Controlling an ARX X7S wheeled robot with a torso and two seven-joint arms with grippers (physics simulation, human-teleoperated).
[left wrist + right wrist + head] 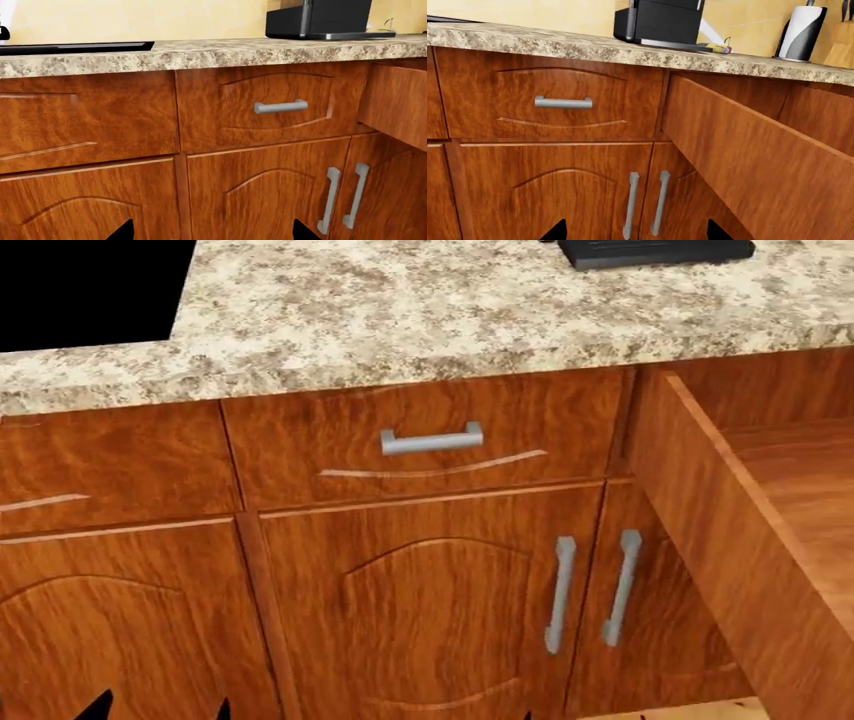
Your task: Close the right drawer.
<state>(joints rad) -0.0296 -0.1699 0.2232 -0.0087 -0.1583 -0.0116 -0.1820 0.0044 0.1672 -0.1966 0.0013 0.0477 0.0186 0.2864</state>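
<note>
Here, one right drawer (747, 540) pulled out, one shut drawer (424, 435), two doors' handles (562, 594), claws barely visible.

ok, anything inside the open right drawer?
The right drawer stands pulled out. In the head view its visible wood floor looks bare. The near part runs out of frame, and the wrist views show only its outer side and the upper part of its inner walls, so the rest is unseen.

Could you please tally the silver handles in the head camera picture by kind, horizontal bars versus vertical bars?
Horizontal bar handle on the closed drawer front: 1
Vertical bar handles on the cabinet doors: 2
Total: 3
The open right drawer shows no handle in this view.
</note>
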